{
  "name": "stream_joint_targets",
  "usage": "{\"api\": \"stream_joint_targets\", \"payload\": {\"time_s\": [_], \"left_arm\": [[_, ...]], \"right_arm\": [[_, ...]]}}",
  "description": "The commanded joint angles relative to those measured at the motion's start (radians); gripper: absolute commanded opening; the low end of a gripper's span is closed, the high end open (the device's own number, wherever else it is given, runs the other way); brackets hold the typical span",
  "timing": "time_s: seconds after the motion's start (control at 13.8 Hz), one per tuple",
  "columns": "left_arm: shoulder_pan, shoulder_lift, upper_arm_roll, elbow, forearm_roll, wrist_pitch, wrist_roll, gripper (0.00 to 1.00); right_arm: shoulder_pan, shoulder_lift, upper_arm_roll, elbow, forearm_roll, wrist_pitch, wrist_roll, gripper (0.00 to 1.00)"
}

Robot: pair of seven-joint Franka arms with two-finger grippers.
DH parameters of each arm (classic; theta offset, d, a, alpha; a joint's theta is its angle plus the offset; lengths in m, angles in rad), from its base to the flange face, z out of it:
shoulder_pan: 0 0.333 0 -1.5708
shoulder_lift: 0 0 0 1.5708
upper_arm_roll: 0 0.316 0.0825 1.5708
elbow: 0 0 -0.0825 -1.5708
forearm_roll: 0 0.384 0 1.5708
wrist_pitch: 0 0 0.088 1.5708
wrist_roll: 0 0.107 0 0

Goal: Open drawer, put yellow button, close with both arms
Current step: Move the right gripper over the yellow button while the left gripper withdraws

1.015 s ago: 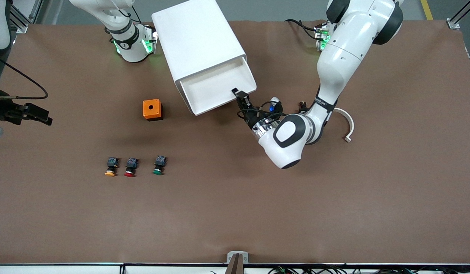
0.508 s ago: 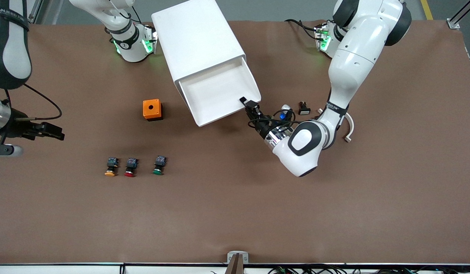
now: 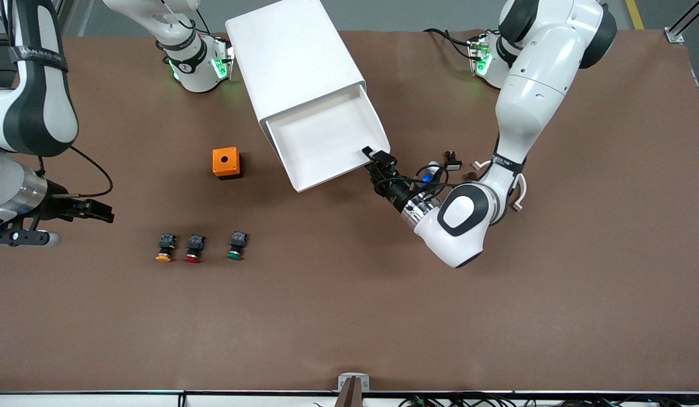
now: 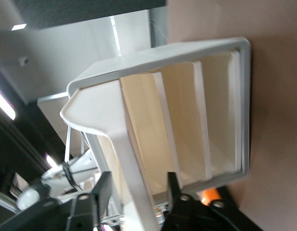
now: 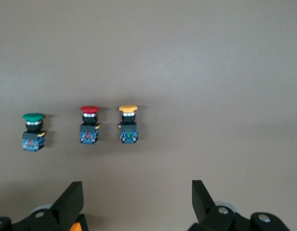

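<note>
The white cabinet (image 3: pixel 293 56) lies with its top drawer (image 3: pixel 321 138) pulled out and empty. My left gripper (image 3: pixel 375 156) is at the drawer's front corner. In the left wrist view my left gripper (image 4: pixel 138 190) is open, and its fingers (image 4: pixel 103 192) straddle the front lip of the drawer (image 4: pixel 124 134) with a gap on each side. The yellow button (image 3: pixel 164 249) stands in a row with a red button (image 3: pixel 194 249) and a green button (image 3: pixel 236 246). My right gripper (image 3: pixel 103 213) is open and empty over the table beside that row. The right wrist view shows my right gripper (image 5: pixel 138 197) short of the yellow button (image 5: pixel 128 125).
An orange box (image 3: pixel 225 163) with a hole in its top stands between the cabinet and the buttons. A small black-and-white part (image 3: pixel 452 161) and a curved white piece (image 3: pixel 519 189) lie by the left arm. The three lower drawers (image 4: pixel 206 120) are shut.
My left gripper has moved toward the front camera and the drawer has come farther out with it. My right arm has swung in over the table toward the row of buttons.
</note>
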Motion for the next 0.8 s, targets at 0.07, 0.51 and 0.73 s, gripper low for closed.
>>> {"api": "stream_joint_targets", "payload": {"time_s": [0.07, 0.51, 0.73], "left_arm": [[0.011, 0.003, 0.024, 0.045, -0.006, -0.002, 0.287, 0.9], [-0.021, -0.017, 0.144, 0.116, 0.032, 0.067, 0.847, 0.91], [-0.069, -0.099, 0.184, 0.119, 0.22, 0.189, 1.083, 0.98]], "right_arm": [[0.013, 0.004, 0.001, -0.099, 0.013, 0.14, 0.018, 1.0], [0.025, 0.075, 0.001, -0.194, 0.037, 0.329, 0.035, 1.0], [0.038, 0.114, 0.001, -0.229, 0.037, 0.421, 0.035, 1.0]]}}
